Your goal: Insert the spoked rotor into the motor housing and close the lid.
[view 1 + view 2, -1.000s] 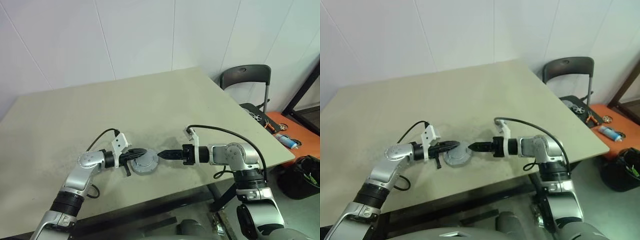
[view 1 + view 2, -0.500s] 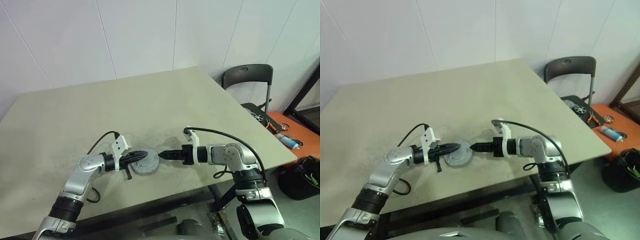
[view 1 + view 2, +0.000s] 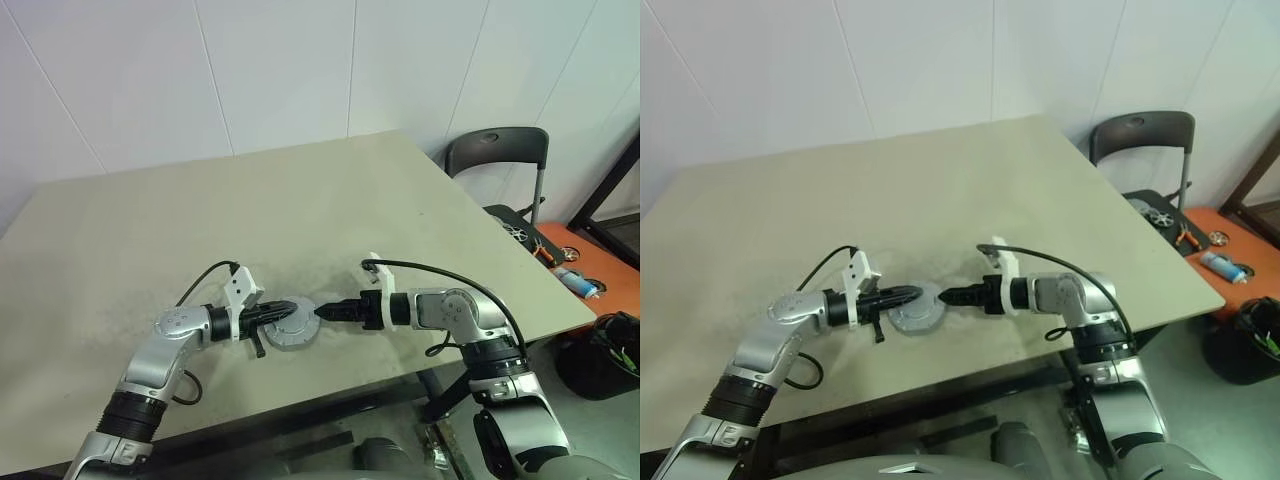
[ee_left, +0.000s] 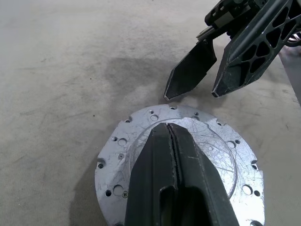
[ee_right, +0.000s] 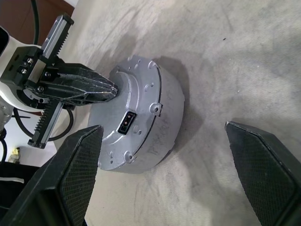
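Now the lid lies under the shut left tool.

The left gripper's closed fingers cover the lid's centre, so its hub is hidden. The lid's six o'clock edge is cut off by the left wrist view's border. The motor housing shows its side wall alone; coils and spoked rotor lie hidden inside. The right gripper's fingers run off at two o'clock.
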Tool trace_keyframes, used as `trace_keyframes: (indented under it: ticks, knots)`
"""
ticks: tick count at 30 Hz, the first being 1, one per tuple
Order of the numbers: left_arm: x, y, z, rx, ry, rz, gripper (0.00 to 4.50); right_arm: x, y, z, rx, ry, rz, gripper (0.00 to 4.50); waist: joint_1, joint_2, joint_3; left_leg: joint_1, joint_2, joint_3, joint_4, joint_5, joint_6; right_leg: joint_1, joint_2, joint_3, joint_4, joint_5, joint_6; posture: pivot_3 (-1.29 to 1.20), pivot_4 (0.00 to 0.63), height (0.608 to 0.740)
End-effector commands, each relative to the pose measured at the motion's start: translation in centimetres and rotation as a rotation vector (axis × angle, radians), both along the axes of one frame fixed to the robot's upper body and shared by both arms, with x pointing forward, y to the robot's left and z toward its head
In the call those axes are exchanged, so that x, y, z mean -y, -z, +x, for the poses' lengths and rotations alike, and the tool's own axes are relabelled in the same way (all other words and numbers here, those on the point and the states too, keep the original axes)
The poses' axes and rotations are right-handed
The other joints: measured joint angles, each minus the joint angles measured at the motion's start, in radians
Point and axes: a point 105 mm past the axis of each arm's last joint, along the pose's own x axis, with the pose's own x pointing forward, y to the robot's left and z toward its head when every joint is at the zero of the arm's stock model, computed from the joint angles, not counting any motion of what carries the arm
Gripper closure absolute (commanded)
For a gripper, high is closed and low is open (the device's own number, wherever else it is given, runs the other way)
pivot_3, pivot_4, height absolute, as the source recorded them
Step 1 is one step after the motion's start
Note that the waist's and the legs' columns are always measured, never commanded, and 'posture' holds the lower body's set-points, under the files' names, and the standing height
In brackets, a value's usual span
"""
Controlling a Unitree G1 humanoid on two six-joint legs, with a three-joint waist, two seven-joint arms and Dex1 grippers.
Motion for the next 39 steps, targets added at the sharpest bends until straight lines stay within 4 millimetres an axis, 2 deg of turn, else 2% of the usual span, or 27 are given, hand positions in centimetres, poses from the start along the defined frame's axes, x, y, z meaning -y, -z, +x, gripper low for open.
trace_keyframes:
  ticks: [1, 23, 33, 36, 39]
  knots:
    - [-0.8, 4.6, -1.9, -0.171, -0.006, 0.099, 4.50, -0.5, -1.1, 0.4, 0.047, -0.019, 0.019, 0.17, 0.000, 0.000, 0.000, 0.000, 0.000, 0.000, 0.000, 0.000, 0.000, 0.000, 0.000, 0.000, 0.000, 0.000, 0.000, 0.00, 0.000, 0.740]
    - [-0.8, 4.4, -1.5, -0.170, -0.026, 0.084, 4.50, -0.7, -1.4, 0.9, 0.058, -0.018, 0.025, 0.17, 0.001, 0.000, 0.000, 0.000, 0.000, 0.000, 0.000, 0.000, 0.000, 0.000, 0.000, 0.000, 0.000, 0.000, 0.000, 0.00, 0.000, 0.740]
    - [-4.4, 4.8, 2.3, -0.183, -0.192, 0.100, 4.50, -0.6, -1.4, 0.6, 0.053, -0.026, 0.030, 0.17, -0.002, -0.001, 0.000, 0.000, 0.000, 0.000, 0.001, 0.000, 0.000, 0.002, 0.001, 0.000, 0.002, 0.000, 0.000, 0.00, 0.000, 0.740]
    - [-4.6, 4.6, 3.0, -0.173, -0.192, 0.094, 4.50, -0.6, -1.4, 0.6, 0.054, -0.030, 0.030, 0.17, -0.004, -0.002, 0.001, -0.001, 0.000, 0.000, 0.001, 0.000, 0.000, -0.003, 0.001, 0.000, 0.002, 0.001, 0.000, 0.00, 0.000, 0.740]
    - [-4.4, 4.2, 3.2, -0.168, -0.172, 0.086, 4.50, -0.8, -1.7, 0.9, 0.061, -0.030, 0.035, 0.17, 0.005, -0.004, 0.000, -0.010, -0.001, 0.000, 0.002, 0.001, -0.001, -0.012, -0.001, 0.001, 0.002, 0.004, -0.005, 0.00, 0.000, 0.740]
